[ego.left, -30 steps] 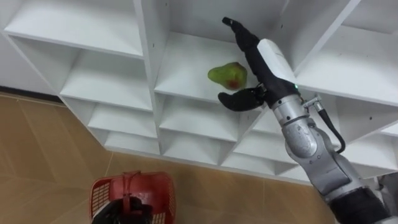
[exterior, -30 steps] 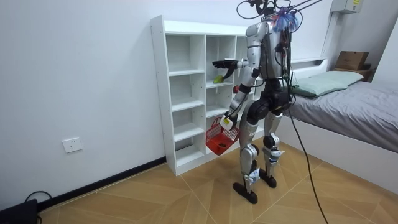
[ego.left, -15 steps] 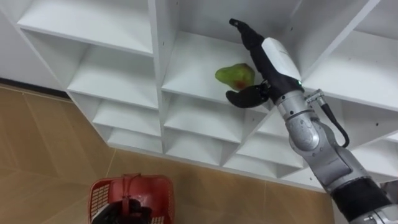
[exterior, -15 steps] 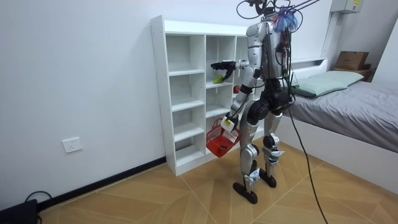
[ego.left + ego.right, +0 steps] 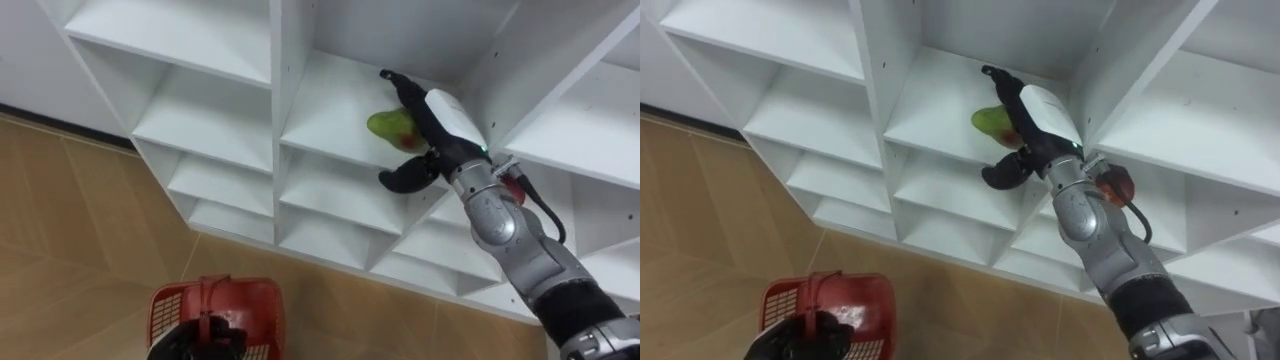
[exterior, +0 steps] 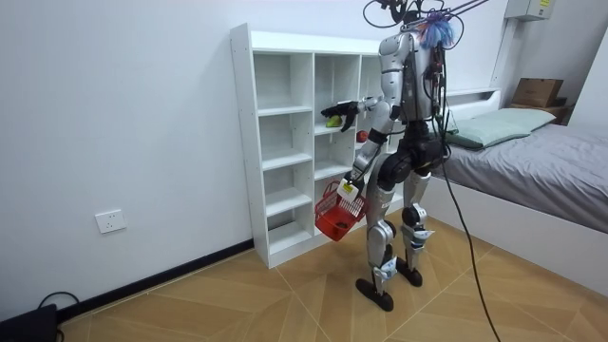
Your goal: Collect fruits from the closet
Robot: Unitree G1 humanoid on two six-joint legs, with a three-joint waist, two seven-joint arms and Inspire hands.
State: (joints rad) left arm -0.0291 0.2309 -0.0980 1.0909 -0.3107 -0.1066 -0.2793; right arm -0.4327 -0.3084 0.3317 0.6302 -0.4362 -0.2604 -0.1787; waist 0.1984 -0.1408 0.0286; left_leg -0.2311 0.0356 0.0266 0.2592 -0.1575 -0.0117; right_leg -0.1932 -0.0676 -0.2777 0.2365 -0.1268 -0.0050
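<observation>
A green pear [image 5: 390,126] with a red patch lies on a shelf of the white closet [image 5: 290,90], in the middle column. My right hand [image 5: 432,112] reaches into that compartment. Its straight fingers [image 5: 398,82] lie along the pear's far side and the thumb [image 5: 404,179] hangs spread below the shelf edge, so the hand is open. My left hand [image 5: 203,337] is shut on the handle of a red basket [image 5: 245,305], low at the left. In the room view I stand before the closet with the pear [image 6: 331,121] at chest height and the basket [image 6: 334,211] by my knee.
A red fruit [image 5: 1118,183] sits in the compartment to the right, behind my right wrist. The other closet compartments in view hold nothing. Wooden floor [image 5: 80,230] lies below. A bed [image 6: 532,161] stands on the room view's right.
My right hand has dropped from above the pear down against it, its fingers now beside the fruit. The pear stays on its shelf. The head camera has shifted.
</observation>
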